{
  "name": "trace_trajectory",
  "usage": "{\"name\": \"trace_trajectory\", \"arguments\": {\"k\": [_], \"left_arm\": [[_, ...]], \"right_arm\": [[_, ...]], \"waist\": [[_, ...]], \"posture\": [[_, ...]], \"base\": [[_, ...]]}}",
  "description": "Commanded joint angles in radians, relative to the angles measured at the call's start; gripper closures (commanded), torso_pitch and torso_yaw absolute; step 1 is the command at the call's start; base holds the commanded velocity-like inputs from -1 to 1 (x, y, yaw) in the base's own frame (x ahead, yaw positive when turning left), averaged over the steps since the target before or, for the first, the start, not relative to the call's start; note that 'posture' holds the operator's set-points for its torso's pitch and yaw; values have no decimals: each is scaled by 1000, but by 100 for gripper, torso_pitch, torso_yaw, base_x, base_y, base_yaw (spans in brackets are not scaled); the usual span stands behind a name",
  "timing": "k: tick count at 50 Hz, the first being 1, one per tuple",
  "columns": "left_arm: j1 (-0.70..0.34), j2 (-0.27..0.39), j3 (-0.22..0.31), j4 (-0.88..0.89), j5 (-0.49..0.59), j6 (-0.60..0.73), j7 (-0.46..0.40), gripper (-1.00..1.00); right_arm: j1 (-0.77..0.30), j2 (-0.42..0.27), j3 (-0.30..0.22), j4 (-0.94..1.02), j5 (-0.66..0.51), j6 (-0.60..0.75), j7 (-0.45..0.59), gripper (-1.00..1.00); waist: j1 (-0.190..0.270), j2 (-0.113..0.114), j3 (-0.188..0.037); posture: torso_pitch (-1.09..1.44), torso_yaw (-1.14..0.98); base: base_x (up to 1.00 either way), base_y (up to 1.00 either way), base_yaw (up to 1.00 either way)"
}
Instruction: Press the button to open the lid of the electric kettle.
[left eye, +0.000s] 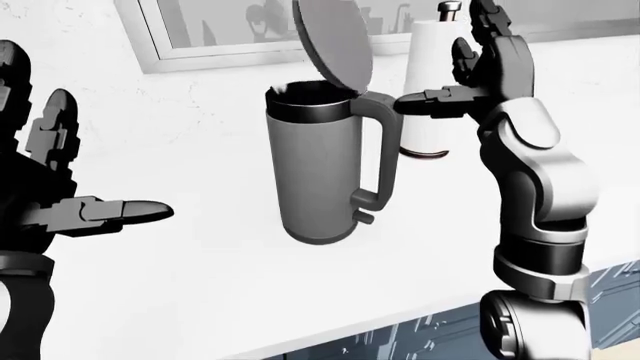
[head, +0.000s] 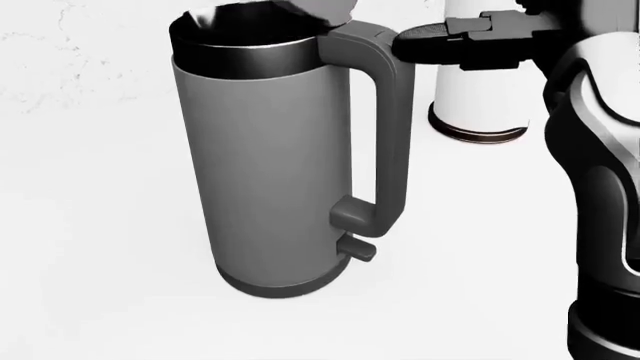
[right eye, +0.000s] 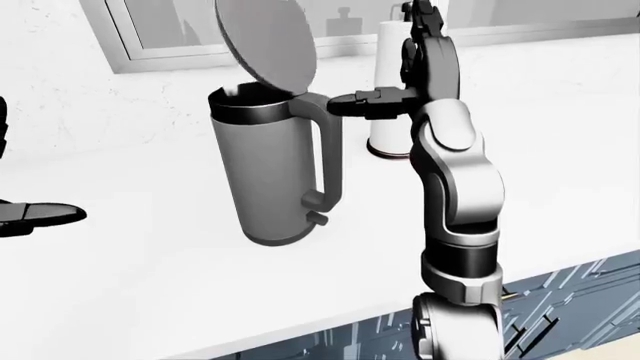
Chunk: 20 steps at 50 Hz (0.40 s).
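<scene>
Left-eye view: grey electric kettle (left eye: 318, 176) stands upright at centre on the white counter (left eye: 200, 285). Its lid (left eye: 333, 41) is swung up, tilted at 12 o'clock above the open rim. Right hand (left eye: 470, 75) at 3 o'clock of the handle top; one finger (left eye: 425, 101) extended, tip touching the handle (left eye: 385, 150); remaining fingers spread upward, released, gripping nothing. Left hand (left eye: 60, 195) at 9 o'clock, well apart from the kettle, fingers splayed, empty. White cylindrical container (left eye: 432, 82) at 2 o'clock, behind the right hand.

Head view: kettle mouth open; fingertip against handle top.

Right-eye view: same arrangement; blue cabinet fronts (right eye: 560, 300) under the counter edge.
</scene>
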<state>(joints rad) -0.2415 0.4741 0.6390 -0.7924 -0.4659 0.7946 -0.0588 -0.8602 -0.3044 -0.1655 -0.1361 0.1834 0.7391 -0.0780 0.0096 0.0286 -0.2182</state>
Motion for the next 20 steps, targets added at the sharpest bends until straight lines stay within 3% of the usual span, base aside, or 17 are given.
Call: {"name": "trace_trajectory", "arguments": {"k": [1, 20], "left_arm": [[-19, 15, 9, -16, 2, -25, 2, -100], [-25, 22, 15, -18, -8, -18, 6, -100]], "right_arm": [[-37, -7, -6, -23, -4, -28, -5, -100], [-63, 14, 20, 55, -57, -82, -49, -100]], "waist": [[0, 2, -10], [-3, 6, -8]], "posture": [[-31, 0], [-31, 0]], "base": [[0, 0, 0], [0, 0, 0]]}}
